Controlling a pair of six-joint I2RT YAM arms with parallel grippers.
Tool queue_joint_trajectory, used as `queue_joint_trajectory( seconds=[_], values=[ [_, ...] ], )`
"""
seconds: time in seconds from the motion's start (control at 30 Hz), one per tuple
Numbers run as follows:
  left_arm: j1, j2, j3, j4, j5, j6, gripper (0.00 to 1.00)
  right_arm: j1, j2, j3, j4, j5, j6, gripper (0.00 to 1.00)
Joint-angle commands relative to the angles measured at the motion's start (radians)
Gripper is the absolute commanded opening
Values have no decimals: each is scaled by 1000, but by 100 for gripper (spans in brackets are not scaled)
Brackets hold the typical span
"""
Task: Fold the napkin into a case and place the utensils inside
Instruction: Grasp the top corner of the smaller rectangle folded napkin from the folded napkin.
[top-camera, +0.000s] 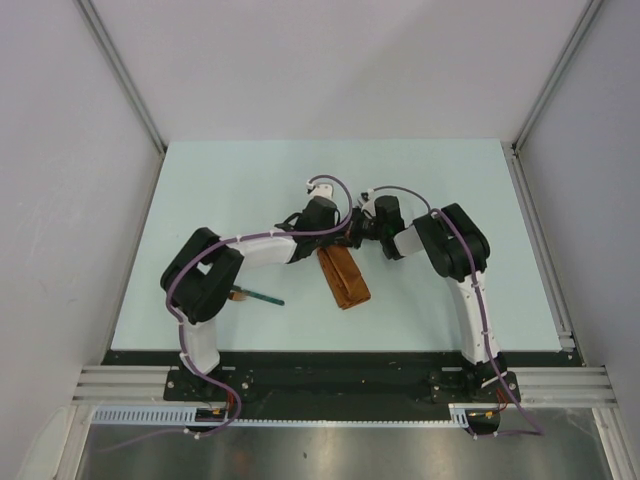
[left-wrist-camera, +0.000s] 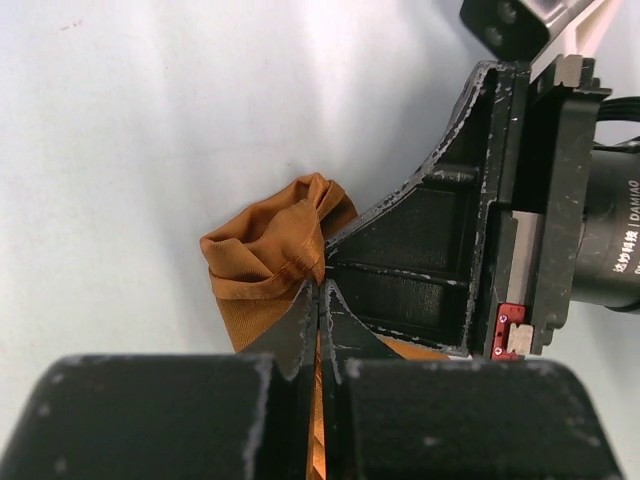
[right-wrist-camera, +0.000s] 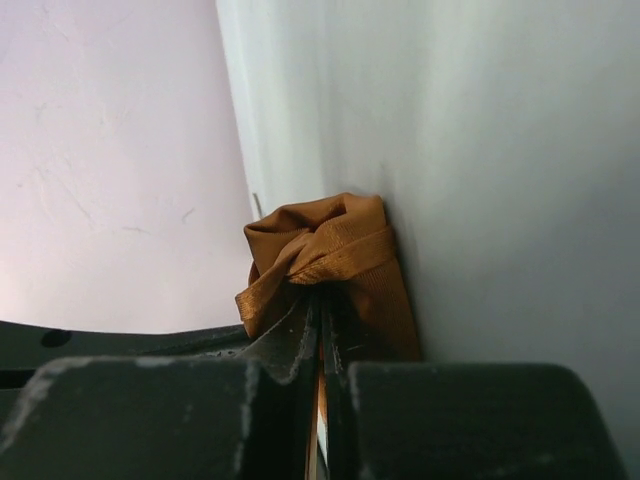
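Note:
The napkin (top-camera: 345, 280) lies as a narrow rust-orange strip, the case, at mid-table, running from the grippers toward the near edge. Its far end is bunched up between both grippers. My left gripper (top-camera: 343, 240) is shut on that end's hem (left-wrist-camera: 320, 285), with cloth (left-wrist-camera: 265, 250) puffed up just beyond the tips. My right gripper (top-camera: 358, 232) faces it from the other side, shut on the same bunched end (right-wrist-camera: 322, 292), folds (right-wrist-camera: 330, 240) showing above the tips. A teal-handled utensil (top-camera: 265, 298) lies left of the strip, with a brown end (top-camera: 237, 296) beside it, partly under my left arm.
My left elbow (top-camera: 205, 275) hangs over the utensils. The right gripper's body (left-wrist-camera: 450, 250) fills the right of the left wrist view, very close. White walls enclose the pale table (top-camera: 450, 180) at the back and both sides.

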Motion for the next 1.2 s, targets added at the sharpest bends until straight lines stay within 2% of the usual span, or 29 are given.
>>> queue_joint_trajectory(
  seconds=[0.0, 0.1, 0.3, 0.5, 0.8, 1.17],
  values=[
    [-1, -35, -14, 49, 45, -44, 0, 41, 69, 65, 142, -3, 85, 2],
    [3, -28, -25, 53, 52, -60, 0, 31, 85, 61, 150, -2, 85, 2],
    [13, -48, -39, 27, -7, -96, 0, 12, -13, 23, -43, 6, -92, 9],
    [22, -75, -68, 32, -20, -107, 0, -14, -111, -39, -102, 7, -151, 11],
    [20, -86, -75, 39, -4, -105, 0, 3, -96, -66, 2, -22, -76, 8],
    [22, -85, -88, 72, 19, -97, 0, 55, -18, -23, 39, -37, -25, 6]
  ],
)
